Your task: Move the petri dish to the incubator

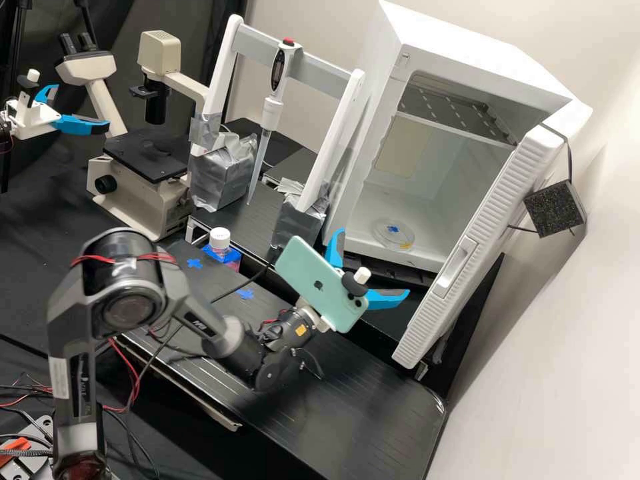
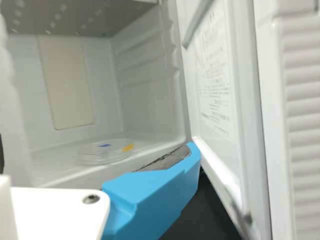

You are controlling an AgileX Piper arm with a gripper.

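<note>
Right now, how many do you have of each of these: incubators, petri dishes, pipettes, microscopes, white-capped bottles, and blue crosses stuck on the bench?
Incubator, door open: 1
Petri dish, inside it: 1
Pipette: 1
Microscope: 1
White-capped bottle: 1
Blue crosses on the bench: 2
Total: 7

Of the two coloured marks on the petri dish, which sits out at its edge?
The yellow mark: it sits at the rim of the petri dish inside the incubator, while the blue mark lies nearer the dish's middle.
</note>
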